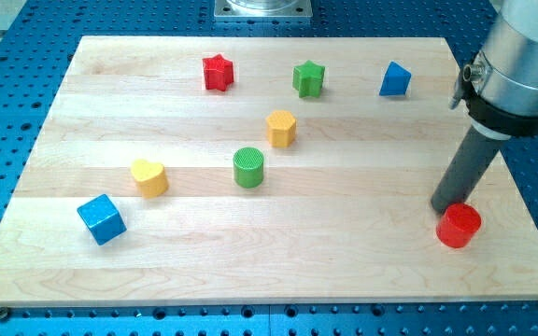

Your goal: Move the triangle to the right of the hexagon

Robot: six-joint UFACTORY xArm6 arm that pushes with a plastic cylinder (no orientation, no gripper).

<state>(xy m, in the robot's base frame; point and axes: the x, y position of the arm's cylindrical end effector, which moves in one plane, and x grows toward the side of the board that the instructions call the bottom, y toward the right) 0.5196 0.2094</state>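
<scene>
The blue triangle (395, 80) lies near the view's top right of the wooden board (344, 271). The yellow hexagon (281, 128) lies left of it and lower, near the board's middle. My tip (445, 206) rests at the view's right, far below the triangle, right beside the upper left edge of a red cylinder (460, 226). The rod rises up and to the right into the grey arm.
A red star (218, 72) and a green star (309, 78) lie along the view's top. A green cylinder (248, 167), a yellow heart (148, 176) and a blue cube (101, 219) run down toward the view's lower left.
</scene>
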